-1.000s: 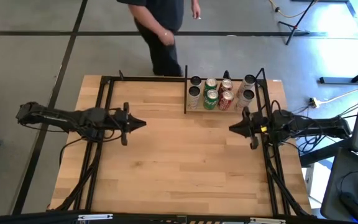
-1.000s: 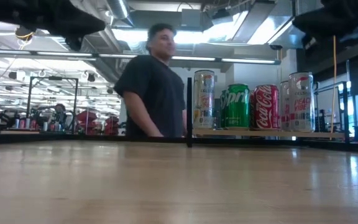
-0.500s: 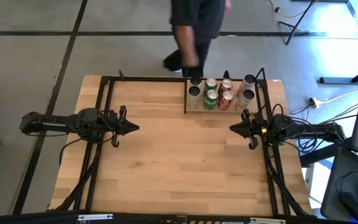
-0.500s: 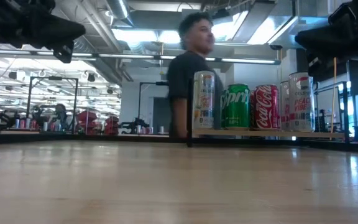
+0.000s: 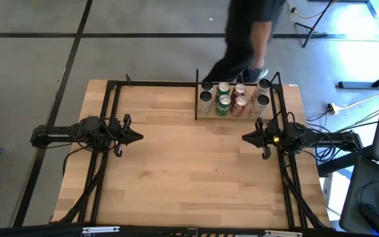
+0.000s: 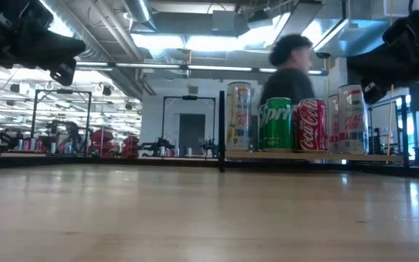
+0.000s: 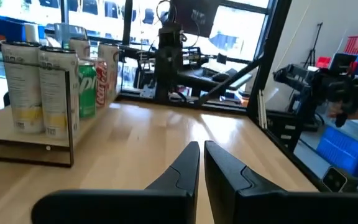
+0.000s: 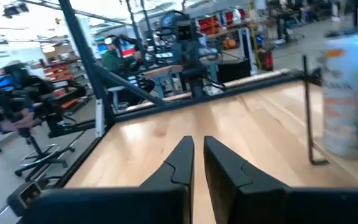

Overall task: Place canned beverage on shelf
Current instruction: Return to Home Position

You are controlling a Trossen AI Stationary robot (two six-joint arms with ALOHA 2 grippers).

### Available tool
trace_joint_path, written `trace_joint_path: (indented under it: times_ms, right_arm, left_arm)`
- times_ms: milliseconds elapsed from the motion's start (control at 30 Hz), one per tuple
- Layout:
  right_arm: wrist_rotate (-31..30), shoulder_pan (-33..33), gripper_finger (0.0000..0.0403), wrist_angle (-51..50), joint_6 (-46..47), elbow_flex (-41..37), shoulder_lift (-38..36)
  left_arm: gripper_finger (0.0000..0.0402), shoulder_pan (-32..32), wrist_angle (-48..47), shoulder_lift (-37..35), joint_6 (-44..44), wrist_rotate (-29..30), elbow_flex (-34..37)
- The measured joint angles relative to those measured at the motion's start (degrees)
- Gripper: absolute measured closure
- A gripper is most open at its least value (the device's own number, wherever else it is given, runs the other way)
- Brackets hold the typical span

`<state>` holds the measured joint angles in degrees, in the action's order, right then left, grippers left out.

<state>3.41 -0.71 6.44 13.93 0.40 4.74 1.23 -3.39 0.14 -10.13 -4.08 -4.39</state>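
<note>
- Counter (image 5: 189, 178): pale wood laid in narrow glued strips, smooth, with a soft sheen in the low view. A thin black metal frame (image 5: 114, 105) runs over it.
- Shelf (image 6: 311, 155): a small flat board of light wood, edged with thin black bars and upright posts. It sits at the counter's far edge, on the right arm's side.
- Cans (image 5: 232, 97): you have eight on the shelf, all upright, in two rows of four packed side by side. They are smooth metal cylinders with silvery or black tops.
- Front row as the low view shows it: a tall pale can with yellow print (image 6: 238, 116), a shorter green can (image 6: 276, 125), a red can (image 6: 312, 125) of the same height, and a tall white-pink can (image 6: 352, 118).
- Left tool (image 7: 201, 146): two dark, matte, wedge-shaped fingers (image 7: 182, 174) are clenched with only a hairline slit between them and grasp nothing.
- Left arm: it lies stretched out level above the counter's left side. The tool points toward the centre, well apart from the shelf.
- Right tool (image 8: 197, 144): same dark wedge shape, also clenched and empty.
- Right arm: it comes in level from the right edge and points inward, facing the left arm. Its tool hangs near the shelf's front edge, not touching it.
- Person (image 5: 249, 33): in dark clothes, on the floor just beyond the counter's far edge behind the shelf. The figure is blurred in the low view.
</note>
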Motion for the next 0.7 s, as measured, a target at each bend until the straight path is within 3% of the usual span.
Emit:
trace_joint_path:
  times_ms: [233,700]
  right_arm:
    - [-5.59,0.0,0.0374,-4.76,3.51,0.03,-0.2]
    - [-5.78,0.0,0.0374,-4.79,5.34,0.04,0.1]
  left_arm:
    - [0.0386,-0.03,-1.56,0.07,-0.75,1.96,1.77]
    - [0.0386,-0.24,-1.54,1.07,-1.36,2.03,1.8]
